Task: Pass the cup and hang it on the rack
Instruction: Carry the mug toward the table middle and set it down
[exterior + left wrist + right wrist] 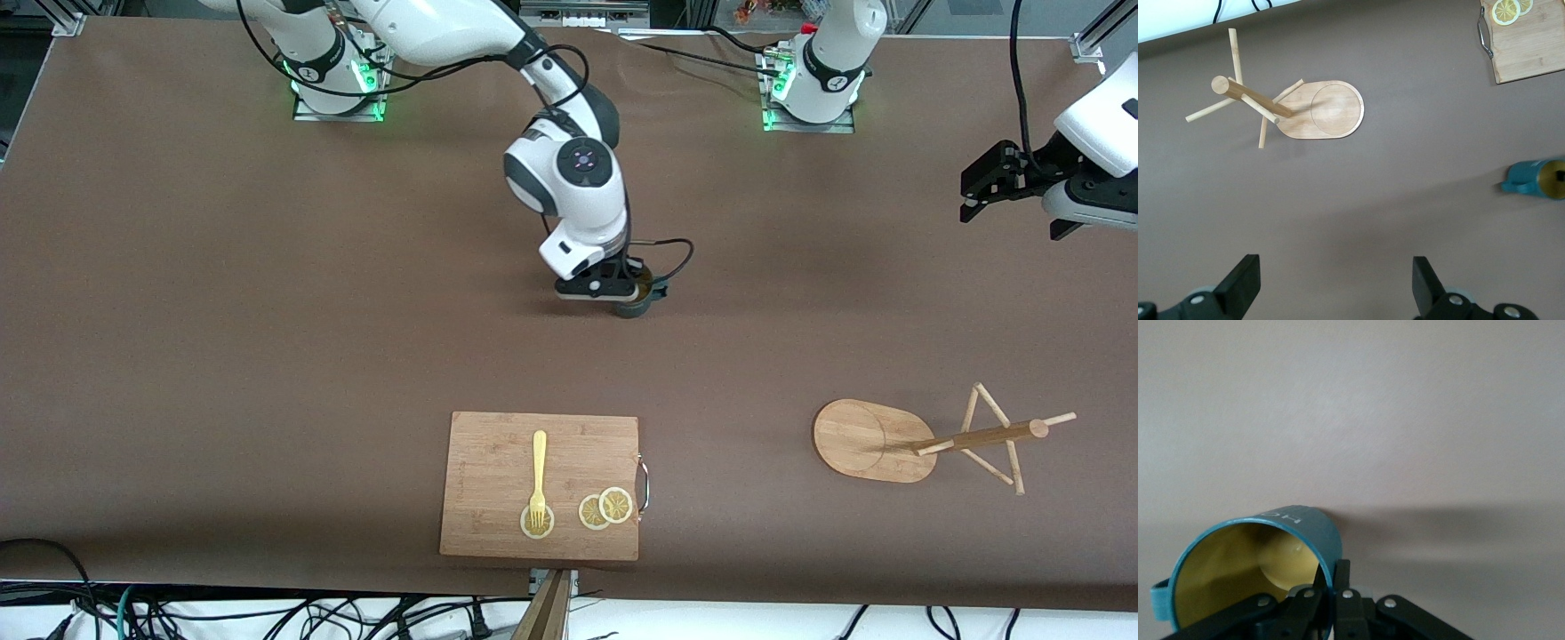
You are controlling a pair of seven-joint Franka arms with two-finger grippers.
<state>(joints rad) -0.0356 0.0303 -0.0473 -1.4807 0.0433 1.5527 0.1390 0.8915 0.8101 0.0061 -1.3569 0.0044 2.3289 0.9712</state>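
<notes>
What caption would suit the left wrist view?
Open left gripper hovers over the table, looking down on the rack, with the cup off to one side.

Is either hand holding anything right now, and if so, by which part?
The right hand pinches the small teal-blue cup with yellow inside by its rim wall. The left hand is open and holds nothing.

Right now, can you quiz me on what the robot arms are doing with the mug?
1. True or false: the right gripper has its fingers shut on the cup.
2. What does the fork lie on? A) the rack B) the cutting board C) the bare table
3. Fill in: the left gripper waits with fingers ____ above the table near the rack.

Key: 1 true, pinching the rim. 2 B, the cutting board. 3 open.
</notes>
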